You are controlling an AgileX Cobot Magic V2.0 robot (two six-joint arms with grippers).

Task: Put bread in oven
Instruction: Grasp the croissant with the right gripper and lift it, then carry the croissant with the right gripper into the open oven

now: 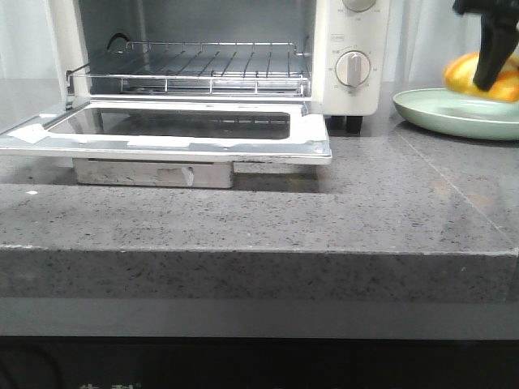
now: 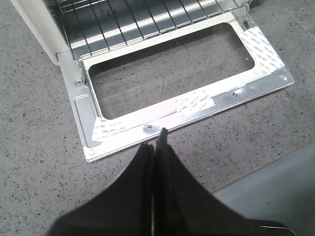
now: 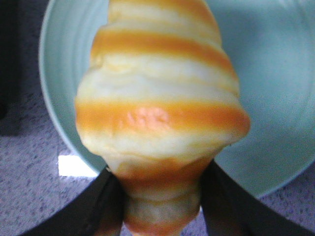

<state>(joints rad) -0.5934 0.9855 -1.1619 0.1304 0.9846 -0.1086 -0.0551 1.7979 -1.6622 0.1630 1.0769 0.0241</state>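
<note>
The bread [image 1: 466,73] is a glossy orange roll with pale stripes, over the pale green plate [image 1: 454,117] at the far right. My right gripper [image 1: 486,81] is lifting it off the plate. In the right wrist view the gripper [image 3: 160,206] is shut on the narrow end of the bread [image 3: 157,108], above the plate [image 3: 266,73]. The white oven [image 1: 349,49] stands at the back left, its glass door [image 1: 162,142] folded down flat and its wire rack [image 1: 203,69] bare. My left gripper [image 2: 156,140] is shut and empty high above the counter.
A metal block [image 1: 154,173] sits under the open door. The oven's dial [image 1: 353,69] faces front. The grey speckled counter ends in a front edge [image 1: 243,251]. The rack also shows in the left wrist view [image 2: 147,24].
</note>
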